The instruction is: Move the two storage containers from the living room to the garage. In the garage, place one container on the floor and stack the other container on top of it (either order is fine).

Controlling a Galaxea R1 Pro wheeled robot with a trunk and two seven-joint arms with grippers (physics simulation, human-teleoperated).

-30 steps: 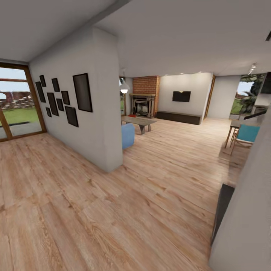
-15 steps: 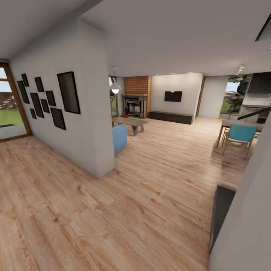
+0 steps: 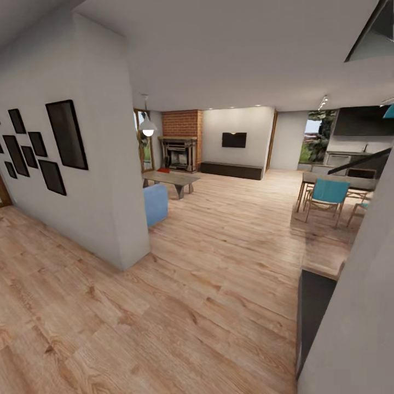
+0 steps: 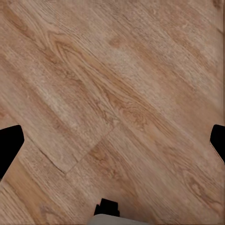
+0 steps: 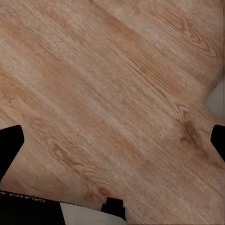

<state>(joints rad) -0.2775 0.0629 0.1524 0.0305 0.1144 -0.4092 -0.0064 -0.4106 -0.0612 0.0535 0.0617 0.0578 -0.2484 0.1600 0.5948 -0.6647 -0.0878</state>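
Left claw (image 4: pixel 112 140): fingers spread wide at frame edges, nothing between, bare wood plank floor (image 4: pixel 117 93) beneath. Right claw (image 5: pixel 112 140): same, fingers wide apart, plank floor below, pale wall base (image 5: pixel 216 101) close off to one side.

Ahead of both: broad open floor lane (image 3: pixel 230 235) running to far dark low cabinet (image 3: pixel 230 170). Left of lane: white partition wall (image 3: pixel 104 164) jutting out, blue sofa (image 3: pixel 155 203) and grey coffee table (image 3: pixel 171 179) behind its corner. Right: pale wall (image 3: pixel 355 328) with dark panel (image 3: pixel 313 312) very near; teal chair (image 3: pixel 327 194) and dining table (image 3: pixel 339 180) further on.
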